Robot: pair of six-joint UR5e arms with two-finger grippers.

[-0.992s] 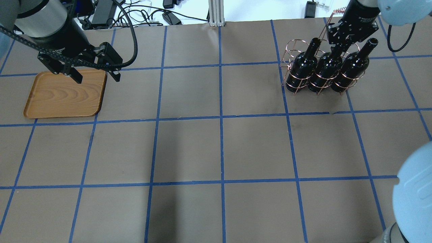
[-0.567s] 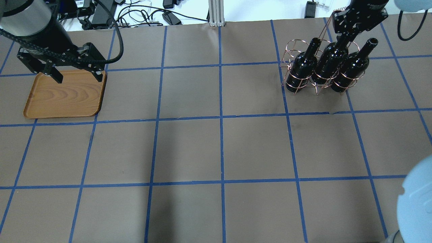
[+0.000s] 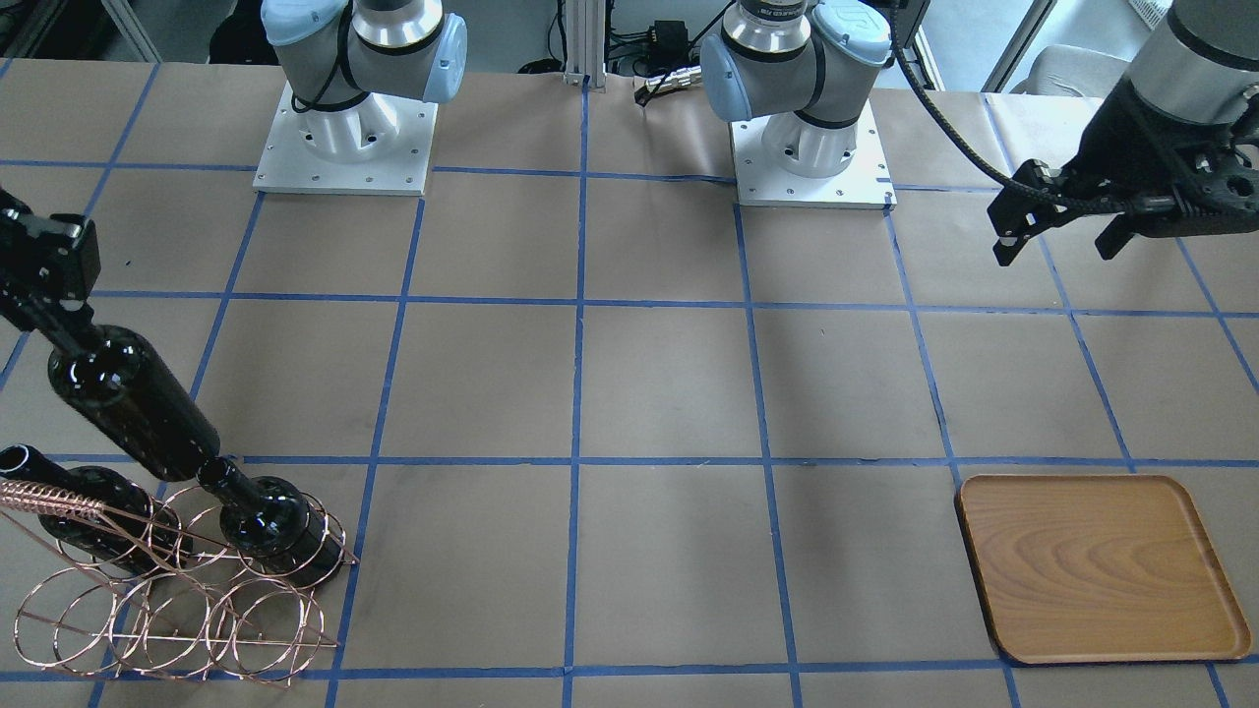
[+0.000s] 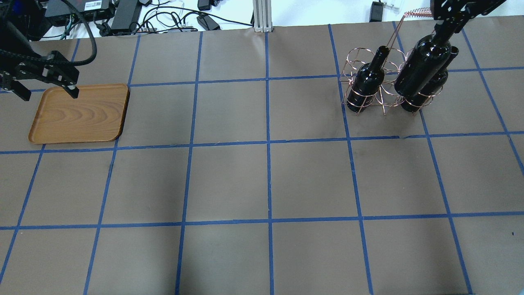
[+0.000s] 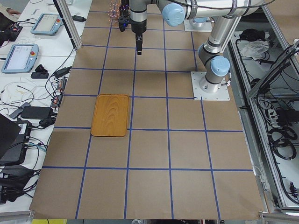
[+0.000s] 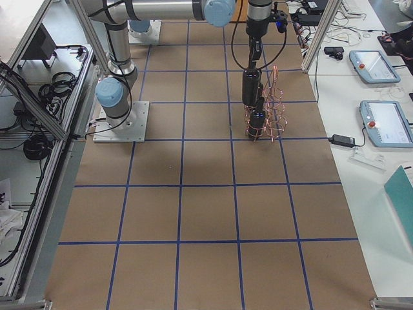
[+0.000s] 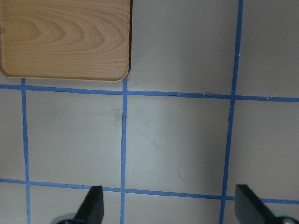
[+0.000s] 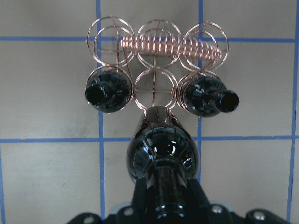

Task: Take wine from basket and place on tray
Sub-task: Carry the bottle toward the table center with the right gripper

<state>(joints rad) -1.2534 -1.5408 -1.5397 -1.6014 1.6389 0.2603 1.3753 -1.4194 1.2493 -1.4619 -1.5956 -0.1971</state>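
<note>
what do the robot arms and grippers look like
Both arms are silver-grey tubes with pale blue joint caps, bolted to white square base plates. The left gripper and right gripper are matte black, each with two fingers. A black ribbed cable runs to the left gripper.

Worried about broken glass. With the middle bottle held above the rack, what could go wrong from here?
1. The right gripper holds the bottle only by its narrow neck, hanging nearly upright; it might slip on the long carry to the tray.
2. Its base looks barely clear of the rack and a neighbour bottle; moving sideways now could snag them.
3. The open left gripper hovers near the tray and may block the approach.
</note>
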